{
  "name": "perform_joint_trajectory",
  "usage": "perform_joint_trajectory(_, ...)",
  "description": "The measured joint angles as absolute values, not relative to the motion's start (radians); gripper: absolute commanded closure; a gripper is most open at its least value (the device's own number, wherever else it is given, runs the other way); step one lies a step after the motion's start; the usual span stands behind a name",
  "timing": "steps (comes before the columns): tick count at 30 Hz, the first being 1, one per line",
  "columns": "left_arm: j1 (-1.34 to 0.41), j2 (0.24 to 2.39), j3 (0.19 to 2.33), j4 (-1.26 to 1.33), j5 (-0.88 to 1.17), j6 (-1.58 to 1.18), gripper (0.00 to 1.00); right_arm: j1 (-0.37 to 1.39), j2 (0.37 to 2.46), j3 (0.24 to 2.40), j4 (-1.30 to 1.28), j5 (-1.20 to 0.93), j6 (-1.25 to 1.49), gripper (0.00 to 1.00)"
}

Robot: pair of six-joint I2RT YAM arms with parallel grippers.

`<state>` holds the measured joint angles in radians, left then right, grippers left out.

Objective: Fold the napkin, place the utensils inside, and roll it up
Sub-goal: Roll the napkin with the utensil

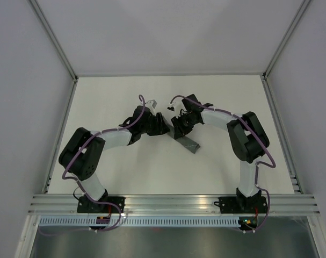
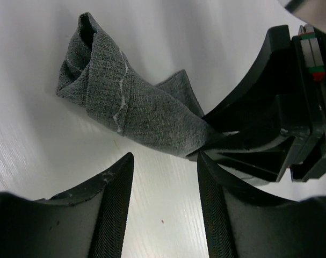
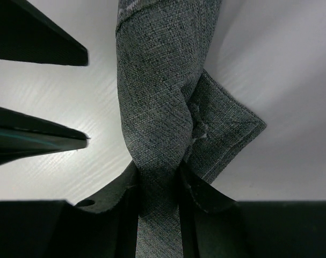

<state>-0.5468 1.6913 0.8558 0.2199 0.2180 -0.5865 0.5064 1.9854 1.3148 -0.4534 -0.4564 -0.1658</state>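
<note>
Top external, near edge: ribbed aluminium rail (image 1: 173, 203), slotted along its front, with both arm bases bolted on.
- Left arm (image 1: 87, 156) and right arm (image 1: 248, 142): black jointed housings with white link sections, each trailed by a thin purple cable. Both bend inward and meet near mid-desk.
- Desk (image 1: 152, 172): flat, matt white, with a faint grain in the close views.

Left wrist view:
- Left tool (image 2: 164, 161): two curved black fingers with finely ribbed inner pads, spread apart. Only bare desk lies between them. It sits just short of the cloth and does not touch it.
- Napkin (image 2: 136, 102): dark grey woven fabric with a heathered texture, rolled into a loose, slightly flattened tube lying on the desk. The far end gapes open. A triangular corner flap pokes out along one side. Pale stitching (image 2: 121, 91) runs in a wavering line across the roll.

Right wrist view:
- Right tool (image 3: 158, 177): black fingers pinching the roll near its middle. The cloth is bunched narrow between the pads and widens beyond them, where a hemmed corner juts to the side.

Top external, far side: plain pale grey walls (image 1: 168, 37) framed by metal corner posts.
</note>
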Motion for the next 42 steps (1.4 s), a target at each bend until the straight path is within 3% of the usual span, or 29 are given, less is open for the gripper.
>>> perform_joint_trajectory(15, -0.546, 1.835, 1.004, 0.152, 0.085, -0.607, 0.46, 0.506, 2.059, 1.384, -0.382, -0.521, 0.002, 0.71)
perform_joint_trajectory(28, -0.546, 1.966, 1.236, -0.038, 0.058, -0.530, 0.48, 0.498, 2.081, 1.430, -0.396, -0.536, 0.014, 0.45)
perform_joint_trajectory(42, -0.547, 2.051, 1.398, -0.152, 0.062, -0.453, 0.48, 0.459, 2.081, 1.437, -0.427, -0.585, 0.015, 0.43)
